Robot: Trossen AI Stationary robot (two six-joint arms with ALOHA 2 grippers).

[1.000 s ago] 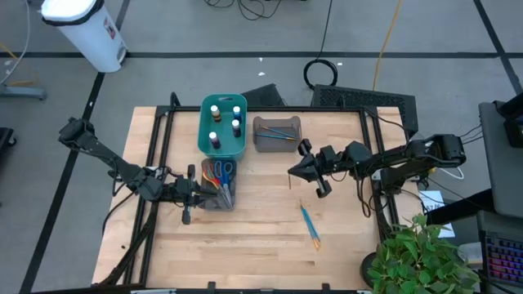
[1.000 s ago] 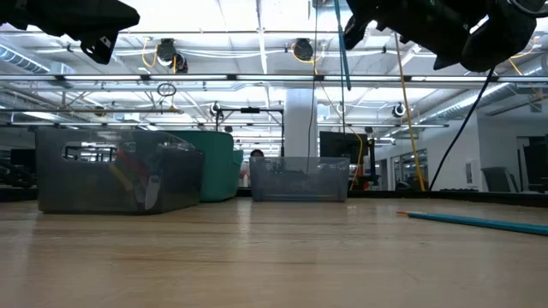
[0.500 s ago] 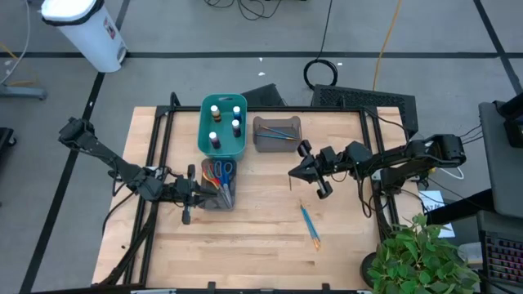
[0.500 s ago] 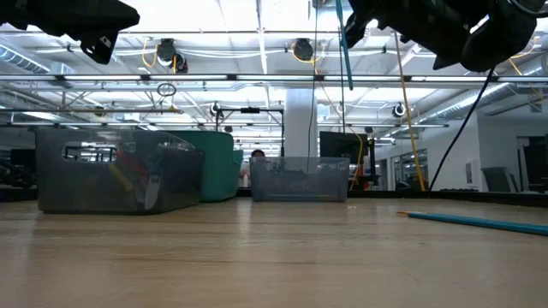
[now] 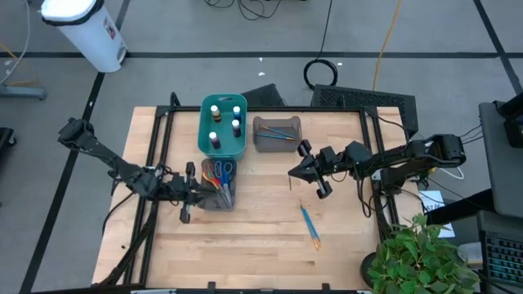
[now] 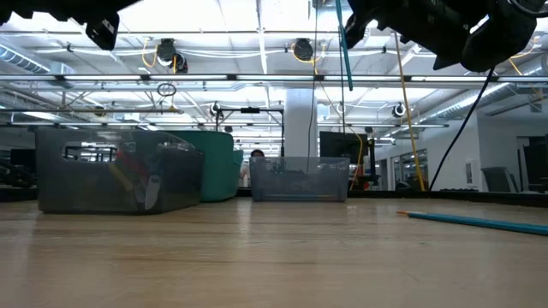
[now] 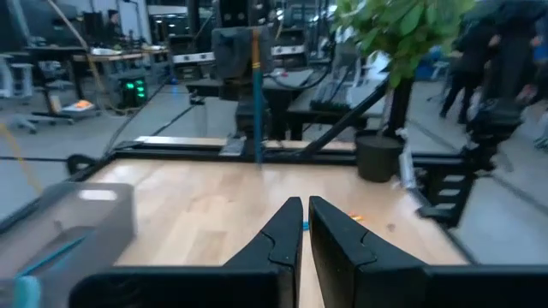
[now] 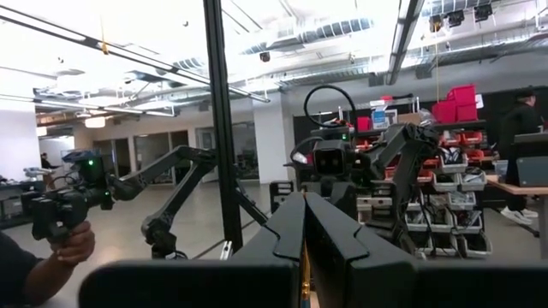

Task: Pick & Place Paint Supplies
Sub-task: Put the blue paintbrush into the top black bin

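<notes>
My right gripper [image 5: 296, 171] hangs over the middle of the table, shut on a thin blue brush [image 6: 347, 60]. The left wrist view also shows this brush [image 7: 256, 103], upright, with an orange top end. My left gripper [image 5: 193, 194] is shut and empty, above the grey bin [image 5: 218, 196] that holds the scissors [image 5: 219, 173]. White-capped paint bottles [image 5: 225, 122] stand in the teal bin [image 5: 204, 135]. A blue brush [image 5: 308, 220] lies flat on the table. My right gripper pinches the blue brush near its upper end [image 6: 342, 21] between its two fingers. The fingers come in about level from the table's right and lie across the brush. The brush hangs straight down below them, clear of the table.
A second grey bin [image 5: 276, 140] at the far side holds more brushes. Bare wood lies near and left of the loose brush. A potted plant [image 5: 421, 257] stands at the near right corner. In the right wrist view a person's hand [image 8: 73, 244] holds a device beyond the table.
My left gripper has risen a little. The right gripper and its hanging brush have kept still.
</notes>
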